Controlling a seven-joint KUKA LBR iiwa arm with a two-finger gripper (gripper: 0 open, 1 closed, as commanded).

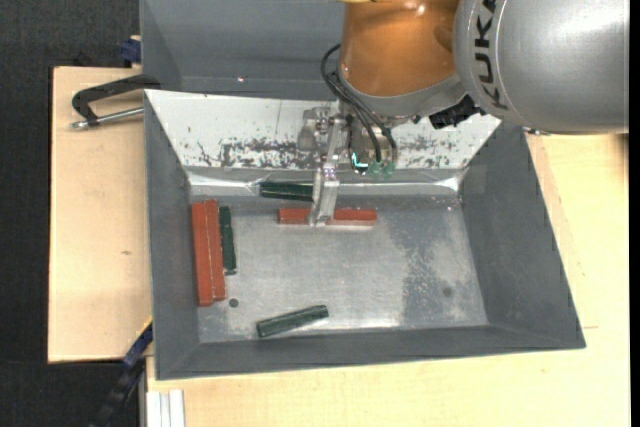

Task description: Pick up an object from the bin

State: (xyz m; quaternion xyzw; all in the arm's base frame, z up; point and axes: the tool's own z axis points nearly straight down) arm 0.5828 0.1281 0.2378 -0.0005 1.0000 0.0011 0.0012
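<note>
The grey bin [510, 245] holds a long red block [207, 252] at left, a dark green stick [292, 320] in front, and a short red bar [355, 214] at the back, under the claw [324, 213]. Whether the claw is apart or together I cannot tell. The arm [560, 25] reads KUKA.

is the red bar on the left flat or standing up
Flat: the red bar lies stretched out lengthwise beside a green stick.
</note>
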